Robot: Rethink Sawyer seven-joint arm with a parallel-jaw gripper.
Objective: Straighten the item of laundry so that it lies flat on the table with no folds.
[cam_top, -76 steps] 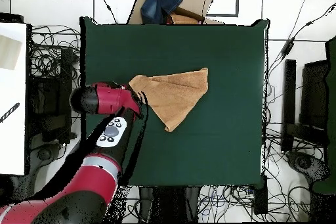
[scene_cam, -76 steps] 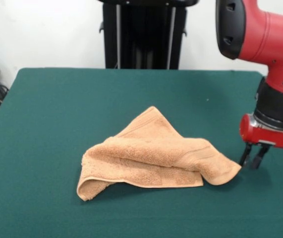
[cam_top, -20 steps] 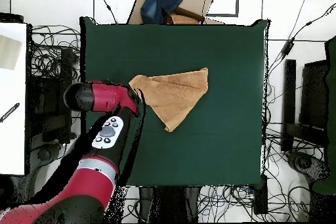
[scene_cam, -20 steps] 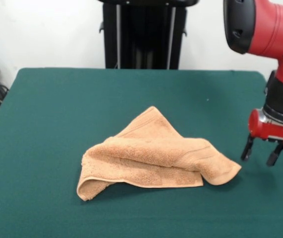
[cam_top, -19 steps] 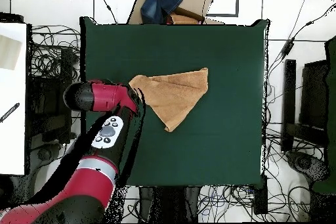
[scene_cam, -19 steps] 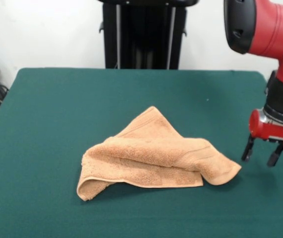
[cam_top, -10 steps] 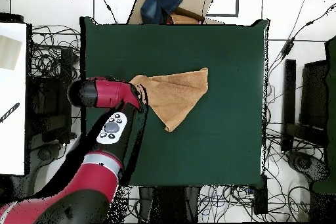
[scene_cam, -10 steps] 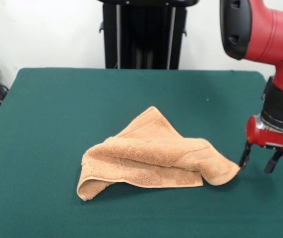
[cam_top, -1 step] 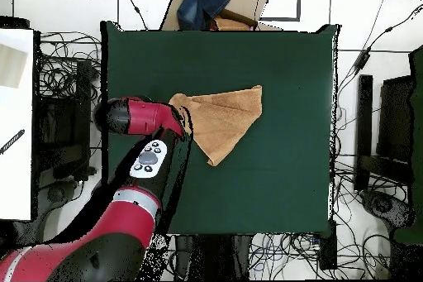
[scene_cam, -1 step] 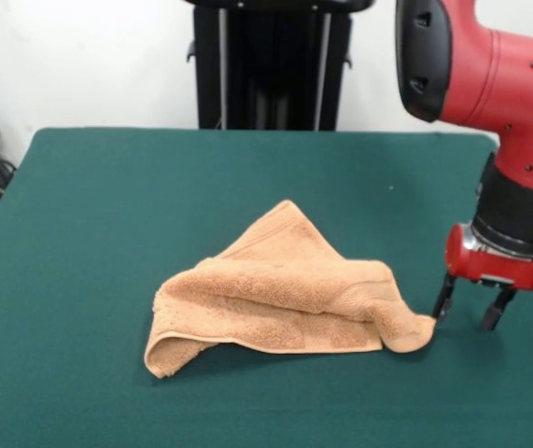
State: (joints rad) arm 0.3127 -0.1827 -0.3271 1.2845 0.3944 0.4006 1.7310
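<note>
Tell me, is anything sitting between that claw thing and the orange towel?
Nothing. In the front view the open tool stands right at the towel's pointed corner, one finger about touching it, with only the green table around them.

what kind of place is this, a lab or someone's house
Most likely a robotics lab, not a home. A red robot arm works over a green felt table holding only a crumpled orange towel, and the overhead view shows tangled cables covering the floor around the table.

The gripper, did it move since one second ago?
Yes. The gripper, jaws open, has shifted toward the towel, its near jaw now at the towel's corner.
</note>
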